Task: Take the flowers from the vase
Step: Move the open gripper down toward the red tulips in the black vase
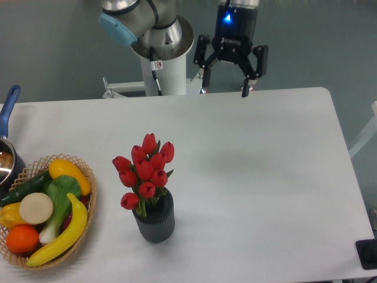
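The pincer (225, 84) hangs released and empty over the far edge of the surface (265, 177), fingers spread, well apart from the flowers (144, 170). Those stand upright in the vase (154, 217), near the front edge, left of the middle. Judging by this, nothing of the pick is done: approach, grasp and lift are all left. The surface is white and matt; a wicker basket (88, 203) of fruit sits at its front left corner, a blue-handled pot (7, 127) at the left edge. Behind stands a grey-green wall.
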